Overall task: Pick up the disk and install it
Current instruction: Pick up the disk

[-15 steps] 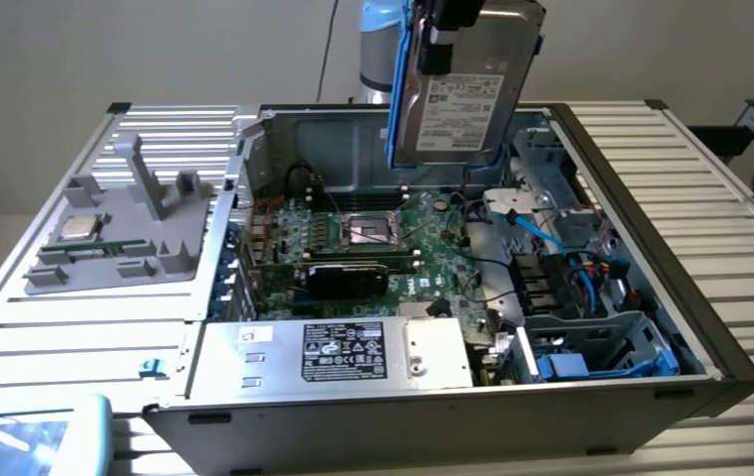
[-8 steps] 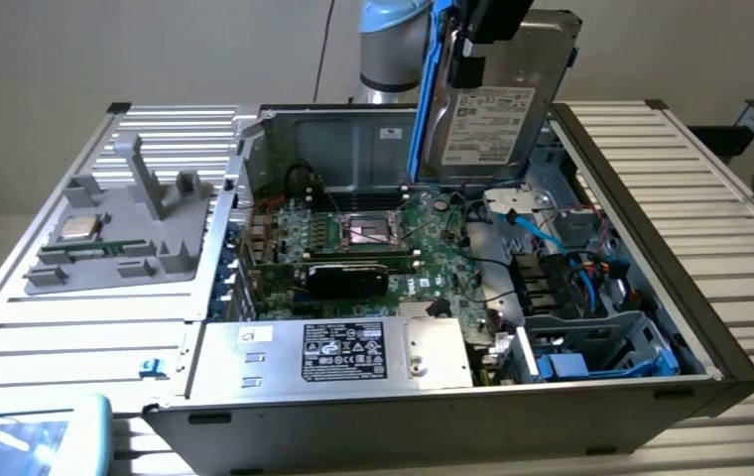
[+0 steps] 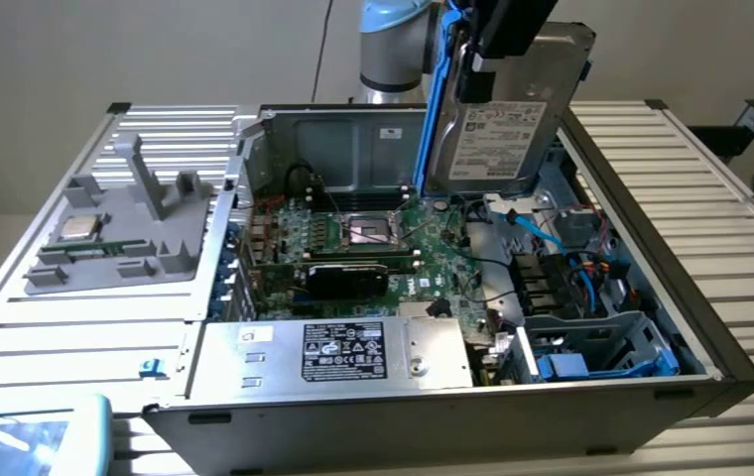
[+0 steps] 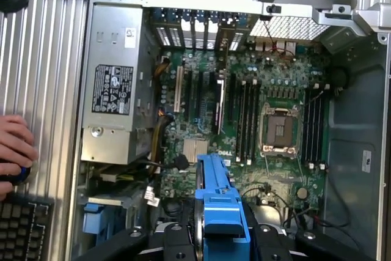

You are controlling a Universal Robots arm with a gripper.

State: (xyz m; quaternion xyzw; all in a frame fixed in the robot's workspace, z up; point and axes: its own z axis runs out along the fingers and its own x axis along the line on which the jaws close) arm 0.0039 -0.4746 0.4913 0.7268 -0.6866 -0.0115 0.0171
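1 arm (image 3: 391, 40) reaches down from the top of the exterior view, its wrist held high over the back half of an open computer case (image 3: 417, 426). The black gripper (image 3: 490, 59) points downward, and its fingers are clamped on the upper end of the disk (image 3: 510, 129). The disk hangs upright in the air, slightly tilted, with its white barcode label facing the camera. Its blue carrier frame (image 3: 433, 109) runs down the edge on the exterior view's left. The lower end of the disk sits above the motherboard (image 3: 417, 258), clear of the boards and near the empty CPU socket (image 3: 368, 230).

Below it, a blue cable (image 3: 536, 233) and black wiring cross the space between the motherboard and the drive bay (image 3: 602, 347) at the case's near corner, on the exterior view's right. A silver power supply (image 3: 337, 352) with a black label fills the near edge of the case. Outside the case, on the exterior view's left, a grey holder (image 3: 126, 238) carries 1 small square CPU chip (image 3: 82, 227). Everything rests on a slatted metal table (image 3: 694, 178). In the wrist view, a person's hand (image 4: 15, 148) lies on the table beside a keyboard (image 4: 21, 227), well apart from the disk.
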